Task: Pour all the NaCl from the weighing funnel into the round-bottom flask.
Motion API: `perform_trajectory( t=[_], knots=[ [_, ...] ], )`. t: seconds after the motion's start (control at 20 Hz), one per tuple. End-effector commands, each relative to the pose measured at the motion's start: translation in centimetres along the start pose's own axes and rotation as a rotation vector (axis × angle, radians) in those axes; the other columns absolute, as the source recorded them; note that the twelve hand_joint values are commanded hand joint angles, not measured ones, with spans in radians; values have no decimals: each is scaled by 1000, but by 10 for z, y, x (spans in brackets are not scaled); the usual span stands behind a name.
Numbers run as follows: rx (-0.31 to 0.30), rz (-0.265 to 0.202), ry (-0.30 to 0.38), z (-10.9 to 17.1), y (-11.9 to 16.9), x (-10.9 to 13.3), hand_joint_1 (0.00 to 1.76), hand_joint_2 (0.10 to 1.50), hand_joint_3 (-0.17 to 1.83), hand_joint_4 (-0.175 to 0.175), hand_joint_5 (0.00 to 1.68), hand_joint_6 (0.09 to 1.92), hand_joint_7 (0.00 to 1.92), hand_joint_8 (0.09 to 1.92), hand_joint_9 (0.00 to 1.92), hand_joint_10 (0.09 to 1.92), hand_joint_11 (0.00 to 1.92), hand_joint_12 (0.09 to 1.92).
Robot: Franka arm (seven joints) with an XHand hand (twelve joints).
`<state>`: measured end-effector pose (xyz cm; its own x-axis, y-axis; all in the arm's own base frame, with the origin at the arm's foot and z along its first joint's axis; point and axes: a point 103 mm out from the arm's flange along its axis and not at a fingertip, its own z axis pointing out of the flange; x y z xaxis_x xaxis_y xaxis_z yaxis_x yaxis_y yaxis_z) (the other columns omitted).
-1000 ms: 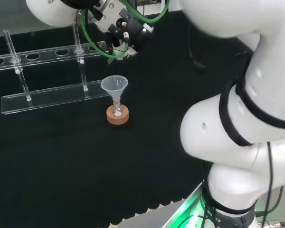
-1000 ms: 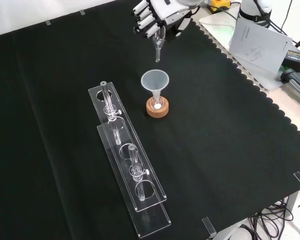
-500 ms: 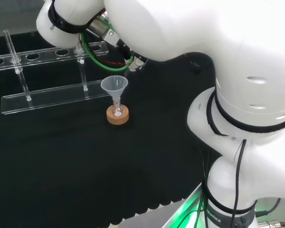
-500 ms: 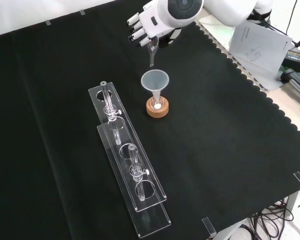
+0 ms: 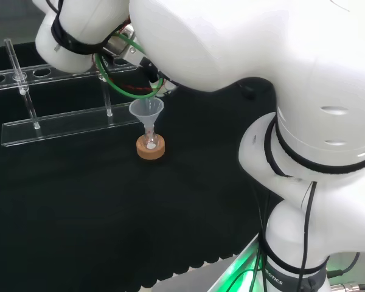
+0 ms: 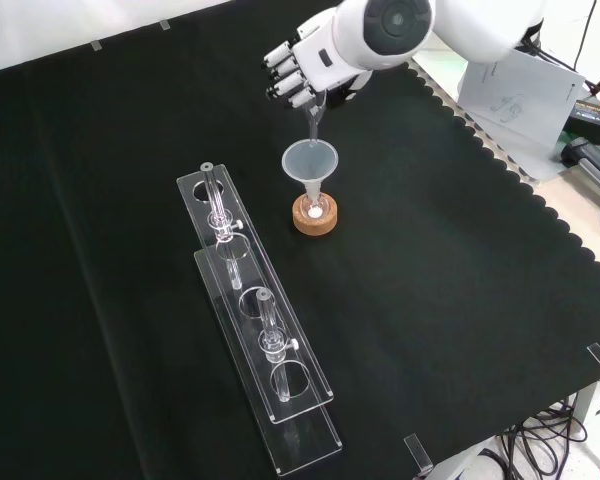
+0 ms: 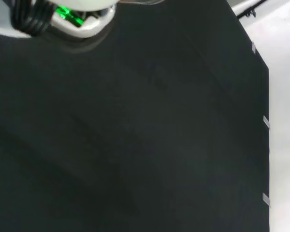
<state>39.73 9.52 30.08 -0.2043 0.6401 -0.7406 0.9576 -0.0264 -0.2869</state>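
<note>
On the black cloth [image 6: 460, 300], in the front view, a round-bottom flask [image 6: 314, 208] is seated upright on a cork ring [image 6: 315, 220], with a clear funnel [image 6: 310, 161] set in its neck. Just beyond, the weighing funnel [image 6: 315, 122] is gripped by the curled fingers of the hand [image 6: 310, 70], its long axis near vertical and its stem tip pointed down into the funnel's mouth.

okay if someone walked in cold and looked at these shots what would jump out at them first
Likely the hand at the front view's top, holding a clear weighing funnel with its tip down over the funnel on the small flask in its cork ring. Next, the clear rack on the cloth at left.
</note>
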Motion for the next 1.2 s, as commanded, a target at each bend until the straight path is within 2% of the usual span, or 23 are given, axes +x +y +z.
perform_trajectory(
  t=[0.05,0.45,0.6,0.85,1.2],
  knots=[
    [-6,-6,35,1,3,-1,1102,705,597,175,1223,739,622,639,980,322,757,1079],
    [-4,-10,73,5,3,-3,1102,705,597,175,1223,739,623,640,980,321,758,1077],
    [-1,-13,157,7,3,-7,1102,705,597,175,1223,738,623,640,980,321,759,1077],
    [-4,-12,244,14,5,-12,1102,705,597,175,1223,738,622,639,980,320,759,1076],
    [-9,3,450,30,9,-29,1102,705,597,175,1223,738,622,639,980,319,760,1075]
  ],
)
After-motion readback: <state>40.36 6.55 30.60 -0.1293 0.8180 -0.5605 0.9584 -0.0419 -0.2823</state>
